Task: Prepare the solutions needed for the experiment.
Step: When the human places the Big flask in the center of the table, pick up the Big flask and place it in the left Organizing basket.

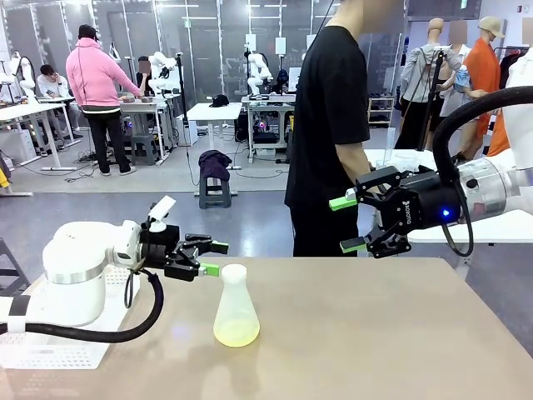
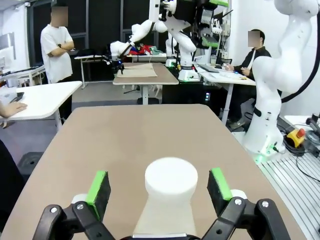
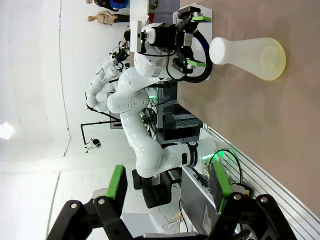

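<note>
A frosted conical flask (image 1: 236,304) stands upright on the tan table (image 1: 375,333), with the pale yellow-green solutions (image 1: 236,335) tinting its wide base. My left gripper (image 1: 214,258) is open, level with the flask's neck and just to its left, not touching it. In the left wrist view the flask's white mouth (image 2: 171,179) sits centred ahead of the left gripper (image 2: 159,188), with gaps to both green pads (image 2: 99,192). My right gripper (image 1: 346,224) hangs open and empty in the air over the table's far edge. The sideways right wrist view shows the flask (image 3: 250,54) far beyond the right gripper (image 3: 169,184).
A person in a black shirt (image 1: 333,125) stands at the far side, right behind my right gripper. A white perforated basket stands under my left forearm. A white table (image 1: 491,229) stands at the far right. The tabletop right of the flask is bare.
</note>
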{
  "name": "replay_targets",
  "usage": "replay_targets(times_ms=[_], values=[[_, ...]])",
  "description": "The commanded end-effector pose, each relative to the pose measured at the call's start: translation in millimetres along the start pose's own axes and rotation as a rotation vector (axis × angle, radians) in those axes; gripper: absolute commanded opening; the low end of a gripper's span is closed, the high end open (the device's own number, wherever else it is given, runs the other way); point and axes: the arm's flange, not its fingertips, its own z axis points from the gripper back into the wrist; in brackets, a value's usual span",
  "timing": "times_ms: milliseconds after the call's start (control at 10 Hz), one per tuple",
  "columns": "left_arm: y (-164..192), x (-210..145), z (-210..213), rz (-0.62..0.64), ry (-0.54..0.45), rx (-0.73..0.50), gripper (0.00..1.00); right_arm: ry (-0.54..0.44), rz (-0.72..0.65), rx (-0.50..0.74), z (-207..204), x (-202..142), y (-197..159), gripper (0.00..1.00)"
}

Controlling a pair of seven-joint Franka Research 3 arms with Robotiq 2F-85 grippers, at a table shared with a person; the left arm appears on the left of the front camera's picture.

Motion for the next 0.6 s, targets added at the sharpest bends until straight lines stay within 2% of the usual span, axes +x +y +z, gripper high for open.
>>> replay_targets(times_ms=[0,500], values=[[13.6,-13.7,-1.4,-0.012,0.012,-0.052,1.00,-0.003,-0.002,0.011,-1.7,-1.1,0.3,0.84],[20.5,-34.3,-16.6,0.012,0.013,-0.154,1.00,-0.003,-0.002,0.011,-1.7,-1.1,0.3,0.84]])
